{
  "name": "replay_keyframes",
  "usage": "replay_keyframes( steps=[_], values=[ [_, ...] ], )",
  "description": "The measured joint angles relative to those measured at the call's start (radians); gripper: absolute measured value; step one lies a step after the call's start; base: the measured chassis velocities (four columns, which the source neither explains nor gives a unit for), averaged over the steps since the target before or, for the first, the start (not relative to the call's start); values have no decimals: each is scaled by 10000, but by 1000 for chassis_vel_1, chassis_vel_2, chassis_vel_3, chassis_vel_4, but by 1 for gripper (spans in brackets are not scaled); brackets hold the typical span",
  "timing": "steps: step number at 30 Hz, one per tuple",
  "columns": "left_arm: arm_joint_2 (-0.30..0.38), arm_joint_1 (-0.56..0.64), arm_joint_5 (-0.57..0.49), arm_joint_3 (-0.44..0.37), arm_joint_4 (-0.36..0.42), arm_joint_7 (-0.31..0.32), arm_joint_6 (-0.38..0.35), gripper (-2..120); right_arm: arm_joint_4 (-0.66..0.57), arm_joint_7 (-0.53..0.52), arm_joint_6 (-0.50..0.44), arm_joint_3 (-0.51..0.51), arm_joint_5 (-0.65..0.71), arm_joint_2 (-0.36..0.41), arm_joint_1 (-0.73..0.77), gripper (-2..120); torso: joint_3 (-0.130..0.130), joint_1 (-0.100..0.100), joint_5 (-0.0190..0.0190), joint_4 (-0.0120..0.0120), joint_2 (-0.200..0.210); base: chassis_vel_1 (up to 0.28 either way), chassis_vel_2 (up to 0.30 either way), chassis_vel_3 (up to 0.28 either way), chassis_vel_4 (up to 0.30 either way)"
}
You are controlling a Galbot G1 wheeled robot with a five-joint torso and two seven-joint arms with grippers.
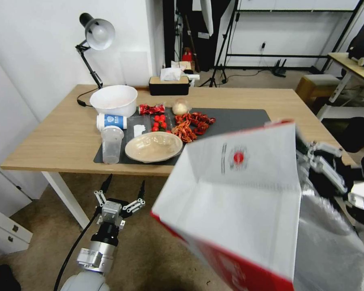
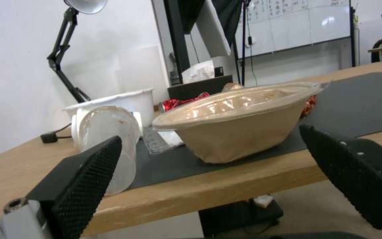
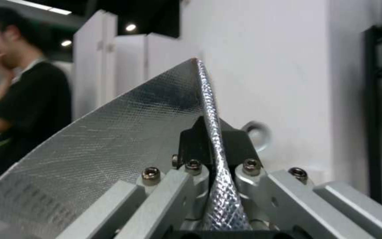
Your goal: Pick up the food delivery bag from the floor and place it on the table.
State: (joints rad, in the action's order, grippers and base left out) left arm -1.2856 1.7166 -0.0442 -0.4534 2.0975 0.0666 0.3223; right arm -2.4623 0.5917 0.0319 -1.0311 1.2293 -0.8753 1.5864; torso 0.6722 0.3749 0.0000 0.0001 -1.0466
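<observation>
Food delivery bag [image 1: 246,202] hangs tilted in the air, off the floor, in front of the near right corner of the worktop [image 1: 56,141], its red logo facing up. The right gripper [image 3: 211,146] has its jaws clamped on the bag's silver foil rim. The left gripper [image 1: 123,190] hovers low before the worktop's front edge, jaws spread apart, facing a lidded tan bowl [image 2: 235,122] on the dark mat [image 1: 238,119].

White walls [image 1: 36,48], beige carpet [image 1: 157,250], black desk lamp [image 1: 94,38].
</observation>
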Motion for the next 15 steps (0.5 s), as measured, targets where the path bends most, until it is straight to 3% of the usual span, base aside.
replay_keyframes(
  steps=[2, 3, 5, 7, 9, 11, 13, 15],
  values=[
    [0, 0, -7, 11, 5, 0, 6, 100, -119, -1071, -233, 185, 80, 203, -262, 0, -3, -2, 0, -1, 5, 0, 0, 0, 0],
    [0, 0, -7, 11, 5, 0, 6, 100, -119, -1071, -233, 185, 80, 203, -262, 0, -3, -2, 0, -1, 5, 0, 0, 0, 0],
    [-4, 18, -12, 36, 27, -14, 29, 100, -199, -2792, -452, 372, 201, 612, -738, 0, -6, -4, 1, 2, 13, 0, 0, 0, 0],
    [-7, 20, -12, 42, 28, -16, 30, 100, -207, -3081, -471, 392, 241, 692, -814, 0, -7, -5, 1, 1, 15, 0, 0, 0, 0],
    [-44, 22, 29, 82, 29, -17, 34, 100, -191, -4167, -528, 496, 413, 975, -1142, 0, -10, -7, 0, 0, 20, 0, 0, 0, 0],
    [-53, 22, 39, 90, 32, -18, 34, 100, -170, -4371, -535, 517, 467, 1026, -1210, 0, -11, -8, 0, 0, 21, 0, 0, 0, 0],
    [-78, 21, 71, 109, 39, -37, 30, 100, -2, -5213, -539, 672, 621, 1221, -1611, 0, -14, -11, 1, -2, 25, 0, 0, 0, 0],
    [-82, 21, 74, 111, 41, -44, 27, 100, 53, -5378, -541, 723, 657, 1261, -1723, 0, -15, -11, 1, -1, 27, 0, 0, 0, 0]
  ],
)
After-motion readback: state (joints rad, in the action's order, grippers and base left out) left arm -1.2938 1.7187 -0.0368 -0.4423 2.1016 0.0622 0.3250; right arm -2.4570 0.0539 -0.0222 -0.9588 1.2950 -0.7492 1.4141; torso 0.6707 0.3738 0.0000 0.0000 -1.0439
